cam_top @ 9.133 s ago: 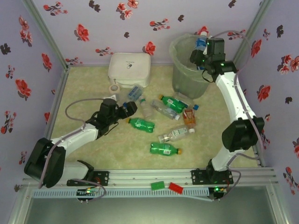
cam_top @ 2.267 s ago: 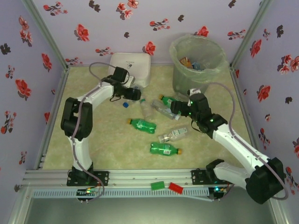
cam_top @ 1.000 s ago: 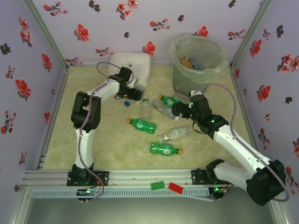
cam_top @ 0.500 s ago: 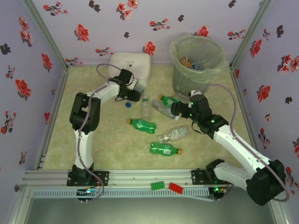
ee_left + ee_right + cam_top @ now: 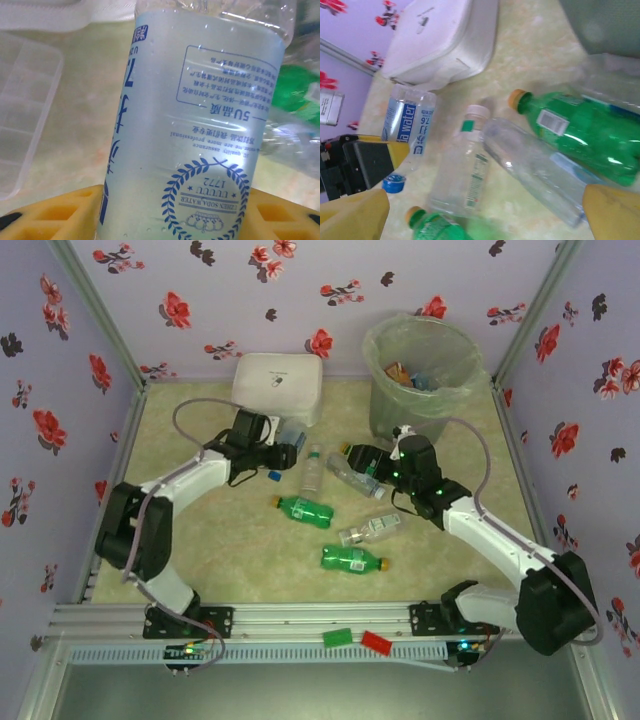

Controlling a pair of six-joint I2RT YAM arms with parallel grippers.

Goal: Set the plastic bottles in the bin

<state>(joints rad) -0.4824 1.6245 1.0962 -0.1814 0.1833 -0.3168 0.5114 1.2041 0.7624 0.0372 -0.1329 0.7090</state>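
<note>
Left tool [image 5: 279, 453] clenched on the blue-labelled clear bottle [image 5: 190, 130], up off the desk [image 5: 200, 540] in front of the white box [image 5: 278, 385].

Right tool [image 5: 485, 212] released, jaws wide, hovering over a green bottle [image 5: 580, 135] and a clear bottle [image 5: 530, 170] near the bin [image 5: 400, 420].

Judgement: the grip sits on the label band. Bring it to the open right tool, and let go only as that one takes it.
</note>
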